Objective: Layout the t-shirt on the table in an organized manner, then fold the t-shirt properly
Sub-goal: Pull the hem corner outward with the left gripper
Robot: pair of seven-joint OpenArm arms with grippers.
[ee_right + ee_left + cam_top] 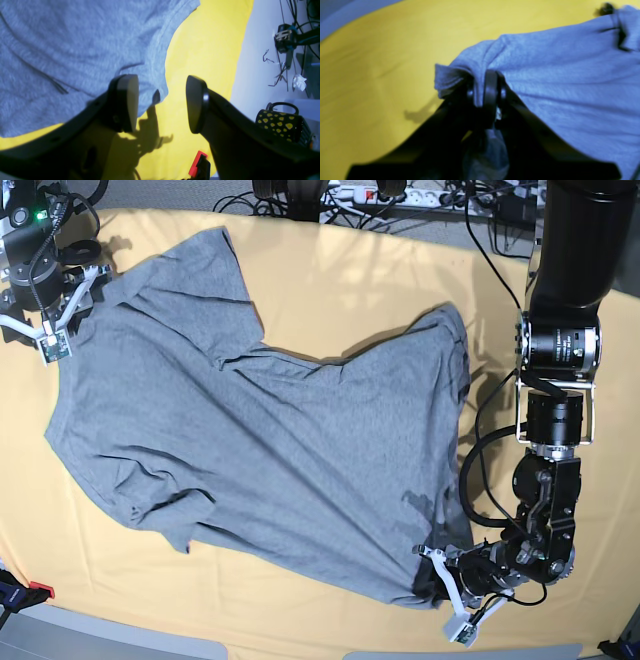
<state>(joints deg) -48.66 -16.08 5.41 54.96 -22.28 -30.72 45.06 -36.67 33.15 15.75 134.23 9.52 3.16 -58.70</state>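
On the yellow-orange surface (330,270) in front of you, one item: a heather-grey t-shirt (250,450), spread mostly flat and slightly askew, with soft wrinkles across the body.

- Sleeves: in the base view, one points to the far edge of the surface near the top left; the other lies along the near left side with a folded-over ridge.
- Hem end: it runs down the right side of the base view, from a far corner to a bunched near corner.
- Your left hand (486,95): closed tight on that bunched near corner of the t-shirt. In the left wrist view the fabric is gathered between the fingers and pulled into folds.
- Your right hand (162,102): jaws well apart, holding nothing. In the right wrist view one finger (127,100) sits over the shirt's stitched edge, the other over bare yellow cloth. The hand does not touch the fabric.
- Beyond the surface, right wrist view: a black bag with yellow spots (277,125), a crumpled white scrap (299,82) and loose cables (277,75) on a pale floor.
- Far edge, base view: power strips and cables (400,195).
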